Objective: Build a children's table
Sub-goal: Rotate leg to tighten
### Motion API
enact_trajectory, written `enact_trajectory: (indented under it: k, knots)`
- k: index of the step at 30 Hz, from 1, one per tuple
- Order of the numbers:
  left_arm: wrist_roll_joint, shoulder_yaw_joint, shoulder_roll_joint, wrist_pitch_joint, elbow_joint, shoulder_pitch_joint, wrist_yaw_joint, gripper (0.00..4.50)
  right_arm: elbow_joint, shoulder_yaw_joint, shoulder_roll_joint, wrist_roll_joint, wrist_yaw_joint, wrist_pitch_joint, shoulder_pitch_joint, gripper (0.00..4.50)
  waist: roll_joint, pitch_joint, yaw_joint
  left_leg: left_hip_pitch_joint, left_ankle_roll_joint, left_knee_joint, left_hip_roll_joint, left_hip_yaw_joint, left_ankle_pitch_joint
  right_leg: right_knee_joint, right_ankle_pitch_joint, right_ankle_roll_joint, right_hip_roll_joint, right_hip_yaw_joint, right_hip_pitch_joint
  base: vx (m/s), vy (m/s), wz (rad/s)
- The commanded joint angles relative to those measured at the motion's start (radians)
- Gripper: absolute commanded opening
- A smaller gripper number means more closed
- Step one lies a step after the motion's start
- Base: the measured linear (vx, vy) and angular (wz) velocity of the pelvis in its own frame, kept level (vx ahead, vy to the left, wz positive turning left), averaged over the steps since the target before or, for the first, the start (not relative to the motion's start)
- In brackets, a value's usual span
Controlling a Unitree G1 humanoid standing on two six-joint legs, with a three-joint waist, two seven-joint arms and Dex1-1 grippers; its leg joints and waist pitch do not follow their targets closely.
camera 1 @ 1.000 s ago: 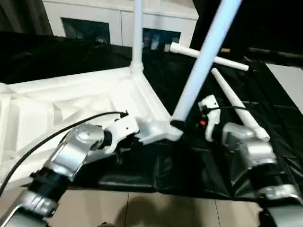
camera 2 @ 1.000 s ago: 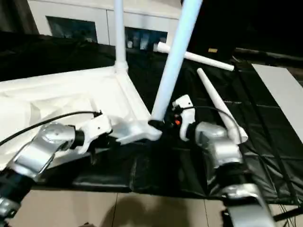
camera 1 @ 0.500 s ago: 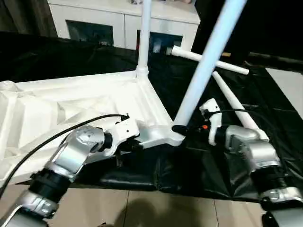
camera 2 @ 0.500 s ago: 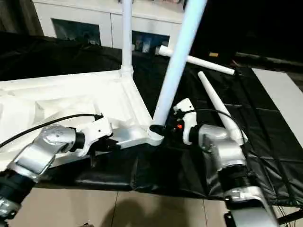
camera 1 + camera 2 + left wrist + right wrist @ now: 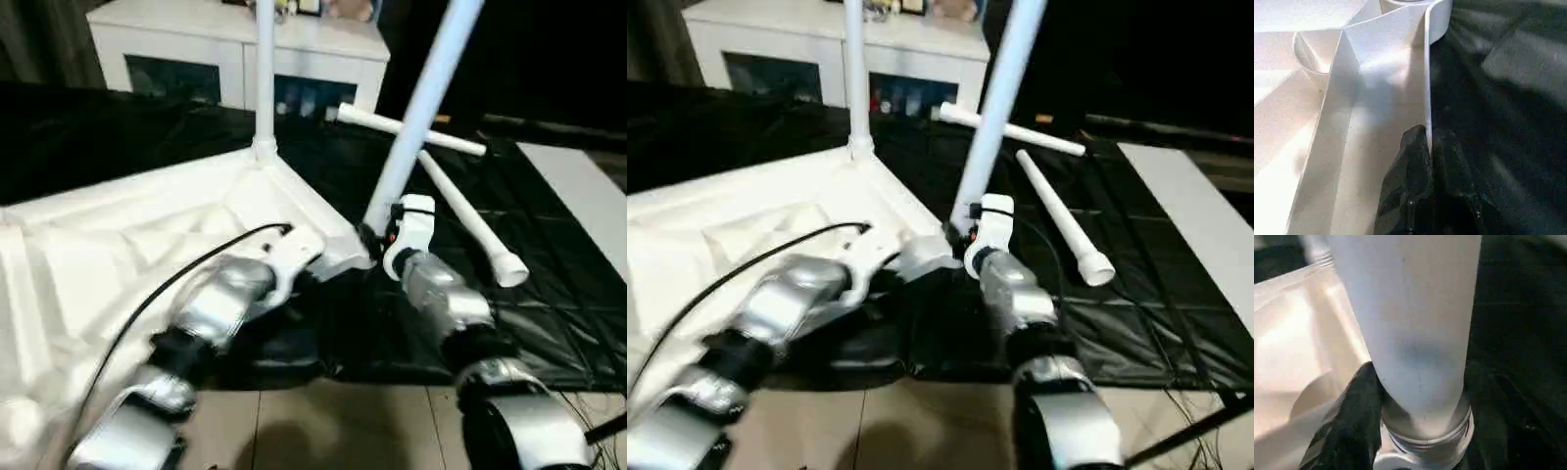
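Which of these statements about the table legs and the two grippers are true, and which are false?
1. Two legs lie loose on the black sheet. True.
2. The left gripper holds a leg. False: it is shut on the tabletop's rim.
3. The right gripper grips the tilted leg near its base. True.
4. All four legs stand in sockets. False: one upright leg and the tilted one do.

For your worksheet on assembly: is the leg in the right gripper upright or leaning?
Leaning. The leg slants from its corner socket, unlike the upright far leg; right gripper grips its base.
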Motion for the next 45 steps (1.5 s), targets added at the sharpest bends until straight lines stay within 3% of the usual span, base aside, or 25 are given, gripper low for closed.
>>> enact_trajectory:
  k: [1, 2, 3, 4, 5, 6, 7, 8, 9, 10, 11, 12, 13, 14, 18, 21, 23, 25, 31, 35, 37, 38, 40, 45]
  knots:
    - [-0.025, 0.018, -0.063, -0.029, -0.042, -0.08, 0.043, 0.0, 0.148, -0.049, 0.021, 0.023, -0.105, 0.027, 0.041, 2.22, 0.026, -0.029, -0.017, 0.066, -0.044, -0.079, 0.019, -0.011, -0.746, -0.123, -0.629, -0.033, -0.053, -0.01, -0.034, 0.0, 0.0, 0.0]
    - [-0.024, 0.017, -0.079, -0.034, -0.031, -0.089, 0.057, 0.0, 0.17, -0.051, 0.029, 0.015, -0.138, 0.01, 0.028, 2.21, 0.023, -0.032, -0.024, 0.063, -0.039, -0.069, 0.016, -0.012, -0.729, -0.126, -0.653, -0.015, -0.057, -0.018, -0.029, 0.0, 0.0, 0.0]
    - [-0.023, 0.014, -0.089, -0.047, -0.024, -0.095, 0.061, 0.0, 0.183, -0.043, 0.034, 0.0, -0.164, -0.004, 0.019, 2.21, 0.046, -0.032, -0.013, -0.027, -0.041, -0.156, 0.061, -0.018, -0.82, 0.014, -0.464, -0.023, -0.029, -0.013, 0.069, 0.0, 0.0, 0.0]
    - [-0.023, 0.014, -0.097, -0.051, -0.018, -0.1, 0.065, 0.0, 0.198, -0.042, 0.038, -0.01, -0.18, -0.018, 0.01, 2.21, 0.045, -0.026, 0.017, -0.088, -0.041, -0.207, 0.081, -0.007, -0.888, 0.136, -0.32, -0.037, -0.015, 0.01, 0.109, -0.071, 0.015, -0.08]
    - [-0.02, 0.011, -0.101, -0.059, -0.016, -0.103, 0.061, 0.0, 0.216, -0.038, 0.048, -0.019, -0.185, -0.032, -0.004, 2.21, 0.037, -0.038, 0.08, -0.03, 0.01, -0.204, 0.058, 0.065, -0.812, 0.145, -0.205, -0.048, 0.002, 0.053, 0.029, -0.046, -0.054, 0.2]
    - [-0.017, 0.011, -0.101, -0.058, -0.019, -0.103, 0.06, 0.0, 0.227, -0.038, 0.057, -0.02, -0.183, -0.041, -0.015, 2.21, -0.04, -0.029, 0.045, 0.096, 0.0, 0.011, -0.008, 0.023, -0.562, -0.09, -0.827, -0.015, -0.103, 0.089, -0.112, -0.046, -0.054, 0.2]
    - [-0.017, 0.011, -0.101, -0.058, -0.019, -0.103, 0.06, 0.0, 0.227, -0.038, 0.057, -0.02, -0.183, -0.041, -0.015, 2.21, -0.04, -0.029, 0.045, 0.096, 0.0, 0.011, -0.008, 0.023, -0.562, -0.09, -0.827, -0.015, -0.103, 0.089, -0.112, 0.075, -0.142, 0.17]
    - [-0.014, 0.011, -0.1, -0.053, -0.021, -0.103, 0.06, 0.0, 0.24, -0.042, 0.064, -0.019, -0.18, -0.05, -0.025, 2.21, -0.047, -0.04, 0.046, 0.008, 0.035, 0.045, -0.001, 0.009, -0.262, -0.098, -1.026, 0.016, -0.17, 0.134, -0.038, 0.127, -0.084, -0.36]
    - [-0.012, 0.011, -0.096, -0.051, -0.023, -0.101, 0.057, 0.0, 0.247, -0.049, 0.068, -0.013, -0.174, -0.054, -0.031, 2.2, -0.017, -0.059, 0.069, -0.061, 0.001, -0.034, 0.019, -0.008, -0.119, -0.041, -0.767, -0.004, -0.127, 0.114, 0.028, 0.127, -0.084, -0.36]
    - [-0.012, 0.011, -0.094, -0.05, -0.024, -0.1, 0.057, 0.0, 0.249, -0.052, 0.069, -0.011, -0.172, -0.055, -0.033, 2.2, 0.002, -0.071, 0.06, -0.041, -0.04, -0.063, 0.031, -0.007, -0.107, 0.002, -0.4, -0.036, -0.064, 0.085, 0.005, 0.098, -0.007, -0.33]
    - [-0.012, 0.012, -0.09, -0.05, -0.024, -0.099, 0.055, 0.0, 0.255, -0.054, 0.071, -0.011, -0.166, -0.063, -0.038, 2.2, 0.006, -0.071, 0.055, -0.035, -0.052, -0.067, 0.033, -0.008, -0.128, 0.015, -0.272, -0.061, -0.052, 0.083, 0.0, 0.0, 0.0, 0.0]
    - [-0.013, 0.012, -0.085, -0.049, -0.025, -0.097, 0.053, 0.0, 0.259, -0.054, 0.071, -0.014, -0.162, -0.07, -0.042, 2.2, 0.01, -0.067, 0.05, -0.031, -0.066, -0.069, 0.028, -0.002, -0.203, 0.017, -0.168, -0.107, -0.042, 0.089, -0.005, 0.0, 0.0, 0.0]
    - [-0.014, 0.013, -0.084, -0.049, -0.024, -0.097, 0.053, 0.0, 0.266, -0.054, 0.072, -0.016, -0.163, -0.077, -0.046, 2.2, 0.007, -0.067, 0.047, -0.027, -0.066, -0.068, 0.025, 0.002, -0.234, 0.017, -0.15, -0.124, -0.042, 0.092, -0.006, 0.0, 0.0, 0.0]
    - [-0.016, 0.015, -0.08, -0.049, -0.021, -0.098, 0.053, 0.0, 0.272, -0.06, 0.072, -0.014, -0.151, -0.099, -0.055, 2.2, 0.005, -0.07, 0.046, -0.03, -0.047, -0.069, 0.021, 0.006, -0.25, 0.014, -0.126, -0.148, -0.046, 0.093, 0.004, 0.0, 0.0, 0.0]
    - [-0.017, 0.019, -0.077, -0.055, -0.014, -0.101, 0.047, 0.0, 0.282, -0.04, 0.063, -0.044, -0.134, -0.119, -0.064, 2.2, 0.004, -0.065, 0.045, -0.031, -0.031, -0.073, 0.021, 0.01, -0.275, 0.0, -0.208, -0.137, -0.049, 0.093, 0.003, 0.0, 0.0, 0.0]
    - [-0.015, 0.021, -0.072, -0.059, -0.013, -0.101, 0.042, 0.0, 0.285, -0.031, 0.057, -0.058, -0.11, -0.135, -0.073, 2.88, 0.006, -0.064, 0.045, -0.028, -0.033, -0.075, 0.022, 0.01, -0.302, -0.008, -0.266, -0.123, -0.051, 0.096, -0.003, 0.0, 0.0, 0.0]
    - [-0.015, 0.021, -0.071, -0.059, -0.014, -0.1, 0.041, 0.0, 0.283, -0.029, 0.055, -0.059, -0.1, -0.139, -0.075, 2.91, 0.005, -0.064, 0.046, -0.028, -0.032, -0.075, 0.023, 0.01, -0.305, -0.008, -0.272, -0.122, -0.052, 0.096, -0.003, 0.0, 0.0, 0.0]
    - [-0.016, 0.02, -0.066, -0.06, -0.015, -0.098, 0.038, 0.0, 0.278, -0.024, 0.052, -0.065, -0.081, -0.151, -0.08, 3.26, 0.004, -0.064, 0.046, -0.031, -0.029, -0.075, 0.023, 0.01, -0.293, -0.007, -0.258, -0.123, -0.052, 0.096, -0.001, 0.0, 0.0, 0.0]
    - [-0.018, 0.021, -0.055, -0.062, -0.021, -0.093, 0.032, 0.0, 0.252, -0.009, 0.045, -0.08, -0.032, -0.191, -0.083, 3.67, 0.002, -0.069, 0.048, -0.037, -0.007, -0.07, 0.023, 0.015, -0.199, 0.005, -0.142, -0.149, -0.051, 0.096, 0.007, 0.0, 0.0, 0.0]
    - [-0.015, 0.024, -0.034, -0.079, -0.018, -0.091, 0.017, 0.0, 0.172, 0.01, 0.032, -0.089, 0.055, -0.229, -0.052, 4.03, 0.003, -0.073, 0.05, -0.04, 0.031, -0.06, 0.021, 0.019, -0.089, 0.021, 0.03, -0.182, -0.047, 0.094, 0.015, 0.0, 0.0, 0.0]
    - [-0.015, 0.026, -0.029, -0.082, -0.016, -0.09, 0.014, 0.0, 0.149, 0.018, 0.025, -0.093, 0.073, -0.234, -0.039, 4.15, 0.002, -0.075, 0.049, -0.039, 0.041, -0.059, 0.02, 0.02, -0.078, 0.024, 0.054, -0.193, -0.047, 0.094, 0.017, 0.0, 0.0, 0.0]
    - [-0.015, 0.029, -0.022, -0.084, -0.014, -0.088, 0.01, 0.0, 0.115, 0.028, 0.014, -0.098, 0.097, -0.238, -0.017, 4.2, 0.007, -0.075, 0.049, -0.038, 0.048, -0.058, 0.02, 0.021, -0.075, 0.025, 0.067, -0.2, -0.046, 0.095, 0.016, 0.0, 0.0, 0.0]
    - [-0.016, 0.031, -0.014, -0.087, -0.014, -0.086, 0.004, 0.0, 0.066, 0.044, -0.003, -0.106, 0.128, -0.245, 0.015, 4.42, 0.003, -0.077, 0.05, -0.039, 0.065, -0.055, 0.019, 0.023, -0.053, 0.028, 0.116, -0.21, -0.044, 0.095, 0.019, 0.0, 0.0, 0.0]
    - [-0.016, 0.03, -0.008, -0.087, -0.014, -0.084, -0.001, 0.0, 0.005, 0.057, -0.021, -0.114, 0.147, -0.242, 0.05, 4.42, 0.003, -0.074, 0.051, -0.038, 0.077, -0.055, 0.021, 0.027, -0.088, 0.024, 0.075, -0.22, -0.046, 0.098, 0.015, 0.0, 0.0, 0.0]
